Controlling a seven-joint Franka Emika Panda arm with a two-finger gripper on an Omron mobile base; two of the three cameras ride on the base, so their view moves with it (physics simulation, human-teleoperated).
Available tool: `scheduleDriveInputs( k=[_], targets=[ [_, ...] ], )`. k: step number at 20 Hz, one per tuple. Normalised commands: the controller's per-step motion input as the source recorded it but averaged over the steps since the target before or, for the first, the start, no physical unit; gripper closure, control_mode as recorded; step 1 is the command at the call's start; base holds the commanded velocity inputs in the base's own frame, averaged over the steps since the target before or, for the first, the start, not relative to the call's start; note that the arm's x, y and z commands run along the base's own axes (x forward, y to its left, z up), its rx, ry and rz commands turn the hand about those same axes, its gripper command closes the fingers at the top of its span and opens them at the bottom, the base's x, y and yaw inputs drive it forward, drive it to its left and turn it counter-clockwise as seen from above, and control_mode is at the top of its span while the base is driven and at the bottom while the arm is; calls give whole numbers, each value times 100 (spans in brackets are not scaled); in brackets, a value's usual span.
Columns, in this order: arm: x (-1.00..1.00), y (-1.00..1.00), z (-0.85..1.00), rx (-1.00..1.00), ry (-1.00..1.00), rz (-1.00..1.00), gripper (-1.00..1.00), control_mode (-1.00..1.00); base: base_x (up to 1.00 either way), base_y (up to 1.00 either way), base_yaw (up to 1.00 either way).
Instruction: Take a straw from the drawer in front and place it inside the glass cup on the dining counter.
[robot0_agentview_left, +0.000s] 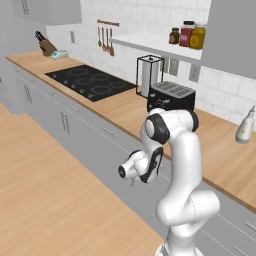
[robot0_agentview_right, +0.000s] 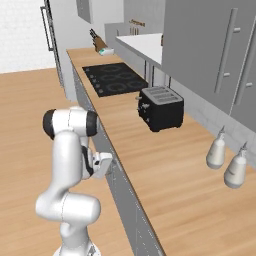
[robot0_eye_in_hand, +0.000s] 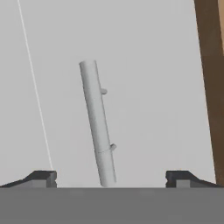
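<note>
White arm folded low before the grey cabinet fronts, gripper (robot0_eye_in_hand: 111, 177) spread wide with nothing between its fingertips, facing the closed drawer (robot0_eye_in_hand: 144, 65), slim metal bar handle (robot0_eye_in_hand: 97, 124) just ahead between the tips, wooden worktop edge (robot0_eye_in_hand: 212, 87) alongside, black toaster (robot0_agentview_left: 170, 96) on the worktop

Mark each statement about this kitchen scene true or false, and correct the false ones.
1. The gripper is open, its fingertips set wide on either side of a metal bar handle. True.
2. The drawer is pulled open. False: its grey front is closed.
3. A black toaster stands on the wooden worktop. True.
4. A pan sits on the hob. False: the hob is bare.
5. The gripper holds a straw. False: it holds nothing.
</note>
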Motion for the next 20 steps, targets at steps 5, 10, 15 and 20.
scheduleDriveInputs(
  k=[5, 10, 15, 20],
  targets=[
    [26, -3, -18, -8, 0, 0, -100, -100, 0, 0, 0],
    [26, -8, -14, -5, 0, 0, -100, -100, 0, 0, 0],
    [0, -18, 1, -5, -5, 0, -100, -100, 0, 0, 0],
    [-5, -22, 2, -1, -7, 0, -100, -100, 0, 0, 0]
  ],
)
